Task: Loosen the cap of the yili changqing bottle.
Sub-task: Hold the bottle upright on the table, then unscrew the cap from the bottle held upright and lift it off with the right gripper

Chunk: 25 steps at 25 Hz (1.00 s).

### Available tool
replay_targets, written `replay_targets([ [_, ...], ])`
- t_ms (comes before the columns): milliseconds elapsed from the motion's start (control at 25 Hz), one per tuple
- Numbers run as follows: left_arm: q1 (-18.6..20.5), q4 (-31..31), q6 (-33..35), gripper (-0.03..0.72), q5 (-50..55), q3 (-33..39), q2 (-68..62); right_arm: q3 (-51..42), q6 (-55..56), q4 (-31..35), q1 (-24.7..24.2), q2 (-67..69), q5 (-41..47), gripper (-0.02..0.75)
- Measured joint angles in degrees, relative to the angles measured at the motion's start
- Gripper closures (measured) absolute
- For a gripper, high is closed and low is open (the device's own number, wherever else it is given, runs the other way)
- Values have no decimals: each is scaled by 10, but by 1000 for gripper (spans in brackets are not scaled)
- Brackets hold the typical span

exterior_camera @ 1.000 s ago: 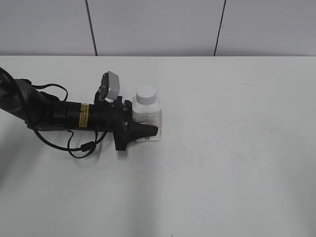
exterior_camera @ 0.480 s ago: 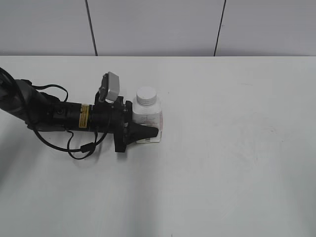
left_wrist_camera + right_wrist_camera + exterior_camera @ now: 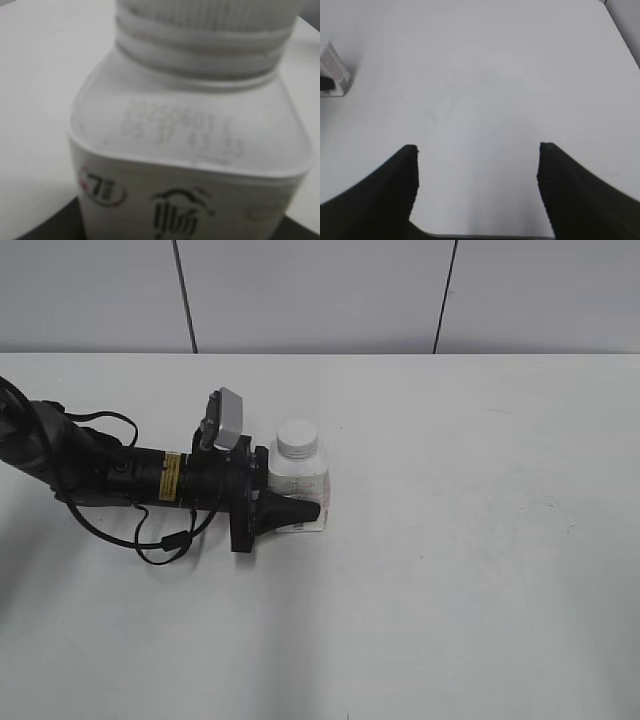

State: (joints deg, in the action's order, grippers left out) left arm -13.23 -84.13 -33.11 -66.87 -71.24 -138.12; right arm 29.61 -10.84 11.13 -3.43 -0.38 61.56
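The yili changqing bottle [image 3: 297, 478] stands upright on the white table, left of centre, with its ribbed white cap [image 3: 297, 435] on top. My left gripper [image 3: 300, 502] reaches in from the left and is shut on the bottle's lower body; one black finger [image 3: 295, 508] crosses its front. In the left wrist view the bottle [image 3: 190, 150] fills the frame, with the cap's rim [image 3: 210, 12] at the top edge. My right gripper [image 3: 477, 150] is open and empty above bare table. A corner of the bottle [image 3: 332, 70] shows at that view's far left.
The left arm with its cables [image 3: 120, 475] lies low over the table [image 3: 460, 540] at the left. A panelled grey wall [image 3: 320, 295] stands behind the table's far edge. The right arm is out of the exterior view.
The left gripper and the bottle have shifted very slightly toward the front of the table. The grip looks the same.
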Motion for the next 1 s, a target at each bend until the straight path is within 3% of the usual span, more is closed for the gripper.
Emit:
replay_targets([
  [320, 0, -8, 8, 318, -1, 0, 0, 7, 11, 119, 0, 185, -31, 156],
  [520, 0, -9, 8, 318, -2, 0, 0, 60, -26, 174, 0, 301, -31, 156],
  [1000, 0, -7, 8, 318, -3, 0, 0, 253, -11, 165, 0, 556, -30, 156],
])
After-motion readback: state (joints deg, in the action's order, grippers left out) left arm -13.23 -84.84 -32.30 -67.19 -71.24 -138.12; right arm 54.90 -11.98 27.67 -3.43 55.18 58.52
